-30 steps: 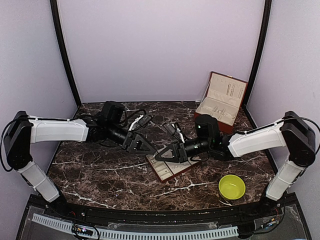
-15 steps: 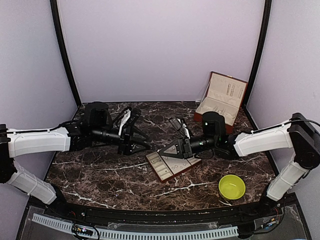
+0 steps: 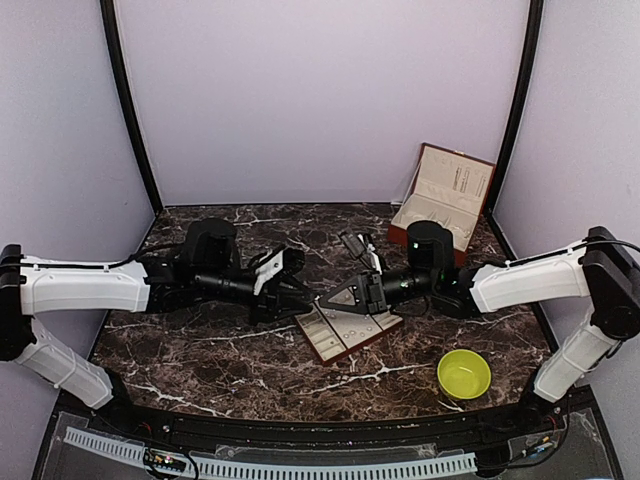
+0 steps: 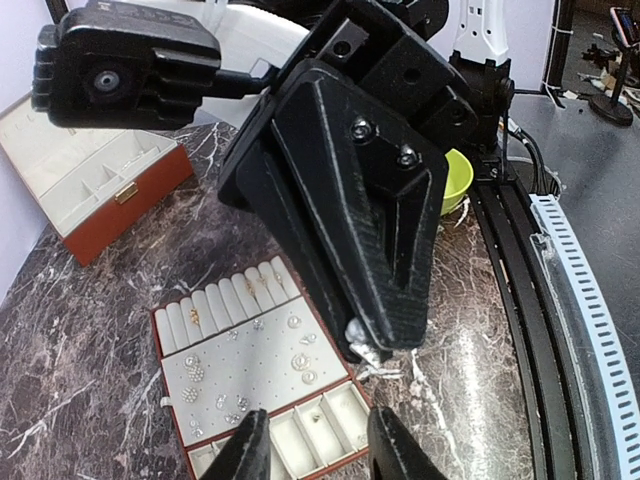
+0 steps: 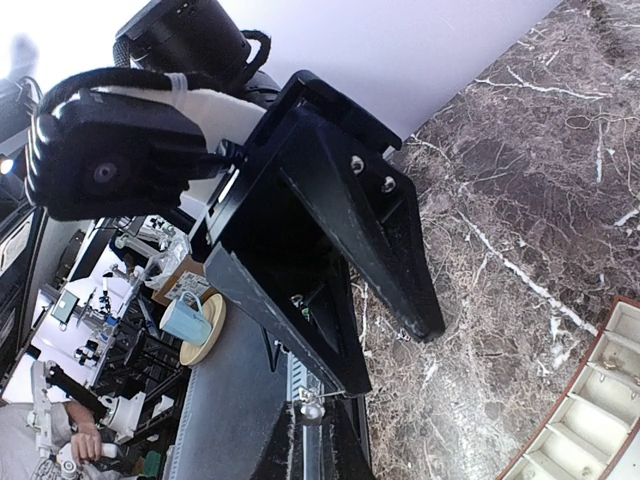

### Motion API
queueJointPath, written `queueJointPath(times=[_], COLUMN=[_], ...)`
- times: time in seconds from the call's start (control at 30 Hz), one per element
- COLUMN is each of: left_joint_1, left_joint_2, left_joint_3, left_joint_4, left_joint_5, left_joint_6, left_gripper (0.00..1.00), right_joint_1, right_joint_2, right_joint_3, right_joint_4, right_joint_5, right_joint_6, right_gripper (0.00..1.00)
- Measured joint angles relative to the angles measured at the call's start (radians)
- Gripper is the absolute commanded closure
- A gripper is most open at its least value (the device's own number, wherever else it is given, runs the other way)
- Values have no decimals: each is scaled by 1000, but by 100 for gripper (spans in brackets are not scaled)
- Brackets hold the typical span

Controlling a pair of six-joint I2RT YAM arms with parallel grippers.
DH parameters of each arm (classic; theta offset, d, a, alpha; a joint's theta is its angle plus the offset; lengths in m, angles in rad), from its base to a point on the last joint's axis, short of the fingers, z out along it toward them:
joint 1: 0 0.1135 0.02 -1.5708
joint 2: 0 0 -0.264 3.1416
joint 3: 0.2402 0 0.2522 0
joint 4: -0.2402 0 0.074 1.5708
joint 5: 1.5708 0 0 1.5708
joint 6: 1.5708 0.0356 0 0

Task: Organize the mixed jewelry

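Note:
My right gripper [image 3: 322, 302] is shut on a tiny silvery jewelry piece [image 5: 311, 408] with a thin wire or chain hanging from it. It holds the piece well above the cream-lined tray [image 3: 335, 342]. In the left wrist view the piece [image 4: 362, 338] shows at the tip of the right gripper [image 4: 378, 332]. My left gripper [image 4: 315, 450] is open and empty. It points at the tray's front compartments and faces the right gripper tip to tip [image 3: 302, 298]. Several silvery studs [image 4: 295, 355] and rings sit in the tray [image 4: 157, 345].
The reddish-brown box [image 3: 447, 205] stands open at the back right. The yellow-green bowl [image 3: 464, 373] sits at the front right and looks empty from above. The table's front rail [image 4: 590, 300] runs well clear of the tray.
My left gripper drew back to the left after meeting the right one tip to tip, then came back toward the tray. My right gripper shifted slightly right and now stays still.

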Motion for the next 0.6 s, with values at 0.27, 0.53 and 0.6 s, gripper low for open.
queueJointPath(times=[0.27, 0.53, 0.6], left_joint_1=[-12, -24, -27], left_joint_2=[26, 48, 50], left_joint_3=[29, 39, 39], left_joint_4=[-8, -7, -7], left_joint_5=[-17, -16, -16], left_joint_6=[17, 17, 16], left_gripper=[74, 79, 80], right_joint_1=[0, 0, 0], right_joint_2=[0, 0, 0], right_joint_3=[0, 0, 0], right_joint_4=[0, 0, 0], right_joint_5=[0, 0, 0], right_joint_6=[0, 0, 0], right_gripper=[99, 99, 99])
